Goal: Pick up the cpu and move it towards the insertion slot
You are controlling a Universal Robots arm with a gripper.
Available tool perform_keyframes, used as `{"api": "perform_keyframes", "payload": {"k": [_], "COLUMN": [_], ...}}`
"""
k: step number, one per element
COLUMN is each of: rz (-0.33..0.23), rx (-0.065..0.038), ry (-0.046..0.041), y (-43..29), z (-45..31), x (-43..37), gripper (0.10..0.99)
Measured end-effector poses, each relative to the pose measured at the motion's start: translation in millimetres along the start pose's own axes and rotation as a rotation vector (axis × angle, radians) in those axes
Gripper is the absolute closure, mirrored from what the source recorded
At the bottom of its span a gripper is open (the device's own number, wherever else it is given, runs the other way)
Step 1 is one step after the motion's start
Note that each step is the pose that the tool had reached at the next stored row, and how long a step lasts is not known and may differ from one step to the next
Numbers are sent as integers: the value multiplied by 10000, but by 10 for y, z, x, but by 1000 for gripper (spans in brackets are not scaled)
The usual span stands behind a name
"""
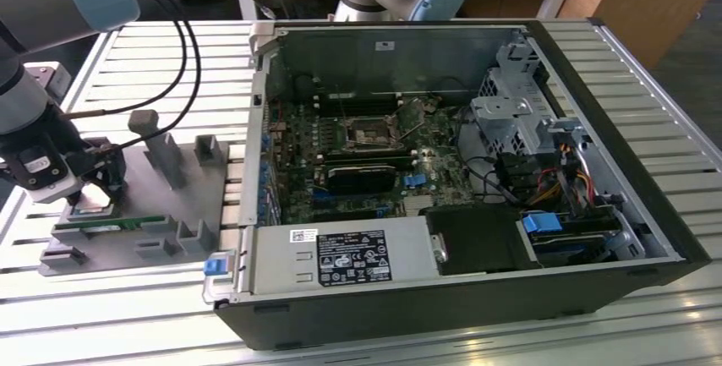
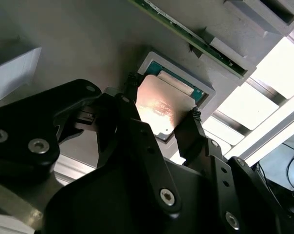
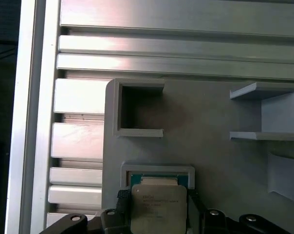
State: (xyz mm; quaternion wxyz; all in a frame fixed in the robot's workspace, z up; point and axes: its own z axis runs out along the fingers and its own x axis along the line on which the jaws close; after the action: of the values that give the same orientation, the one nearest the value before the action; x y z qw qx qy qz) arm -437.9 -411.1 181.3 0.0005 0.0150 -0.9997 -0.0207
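Open around the cpu [image 2: 157, 106] at 2 opposite edges, the gripper [image 1: 95, 195] sits over the grey fixture [image 1: 181, 205] at the exterior view's left; the slot [image 1: 369, 133] lies well apart toward mid-frame, inside the case [image 1: 338, 308]

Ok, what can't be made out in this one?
Chip, second wrist view: its near edge is hidden behind the claw, so it is unclear whether it sits in the grey holder or just above it.
Chip, first wrist view: partly cut off by the picture edge.
Socket, exterior view: too small to tell whether its metal frame is open.
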Motion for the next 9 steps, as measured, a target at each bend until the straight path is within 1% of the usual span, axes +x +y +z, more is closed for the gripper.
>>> {"api": "perform_keyframes", "payload": {"k": [3,4,5,9], "rz": [0,0,0,0], "rx": [0,0,-1,-1], "ry": [1,1,-1,0], "y": [0,0,0,1], "z": [0,0,-2,-32], "x": [0,0,0,0], "gripper": [514,533,533,541]}}
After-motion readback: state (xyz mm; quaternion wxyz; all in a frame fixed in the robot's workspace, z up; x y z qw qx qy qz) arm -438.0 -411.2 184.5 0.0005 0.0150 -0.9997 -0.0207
